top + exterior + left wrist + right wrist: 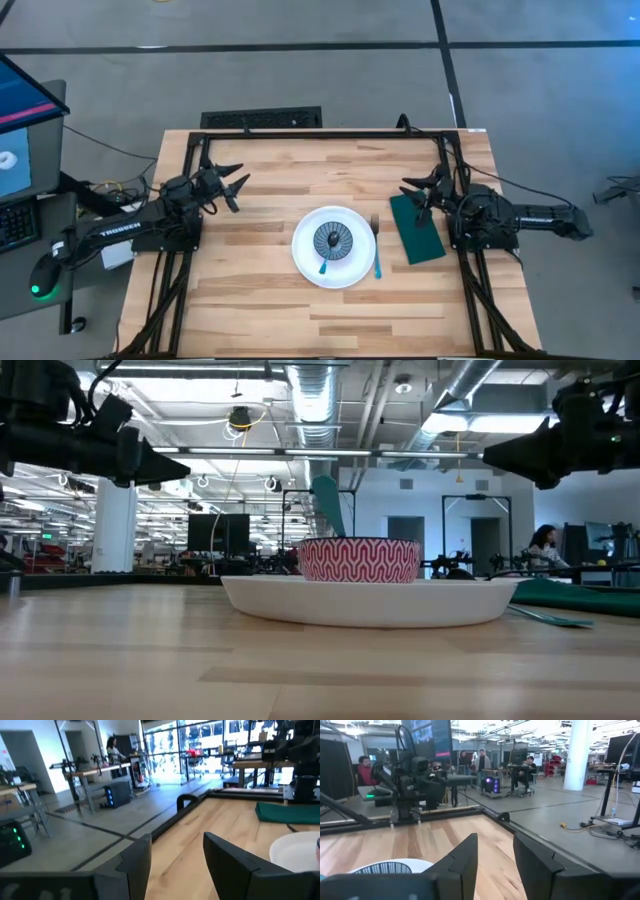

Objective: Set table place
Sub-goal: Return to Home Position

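Our left pincer [238,190] and right pincer [412,195] hang spread and empty, clear of the plate [305,255]. We judge the job done, so nothing needs holding.

Ceiling strip lights [250,451] light the tabletop [260,300] brightly and evenly, the white plate [305,250] casts only a faint soft shadow, and the far windows [165,737] glare white.
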Motion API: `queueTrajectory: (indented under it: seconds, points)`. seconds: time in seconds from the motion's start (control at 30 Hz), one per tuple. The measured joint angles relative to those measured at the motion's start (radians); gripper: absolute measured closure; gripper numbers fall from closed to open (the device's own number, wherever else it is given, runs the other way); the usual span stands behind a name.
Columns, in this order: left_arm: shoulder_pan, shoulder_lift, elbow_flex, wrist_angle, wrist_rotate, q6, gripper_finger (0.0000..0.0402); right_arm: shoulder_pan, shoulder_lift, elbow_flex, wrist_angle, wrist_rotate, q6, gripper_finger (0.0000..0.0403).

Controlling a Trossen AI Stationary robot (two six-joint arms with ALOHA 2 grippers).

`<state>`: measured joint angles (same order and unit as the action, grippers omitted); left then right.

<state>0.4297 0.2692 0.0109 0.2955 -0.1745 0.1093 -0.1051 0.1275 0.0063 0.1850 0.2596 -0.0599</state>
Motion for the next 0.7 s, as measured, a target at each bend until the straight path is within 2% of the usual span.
queueTrajectory:
  seconds: [0.33,0.5,0.7]
  points:
    - [0.000,-0.173,-0.001,-0.042,-0.016,0.008,0.0231,-0.029,-0.006,0.000,-0.006,0.000,-0.003,0.0254]
    - [0.000,-0.269,-0.001,-0.157,-0.018,0.037,0.0231,-0.026,-0.005,0.000,-0.007,0.000,-0.053,0.0257]
    - [0.000,-0.262,-0.002,-0.200,-0.023,0.024,0.0231,-0.026,-0.004,0.000,-0.022,0.000,-0.063,0.0255]
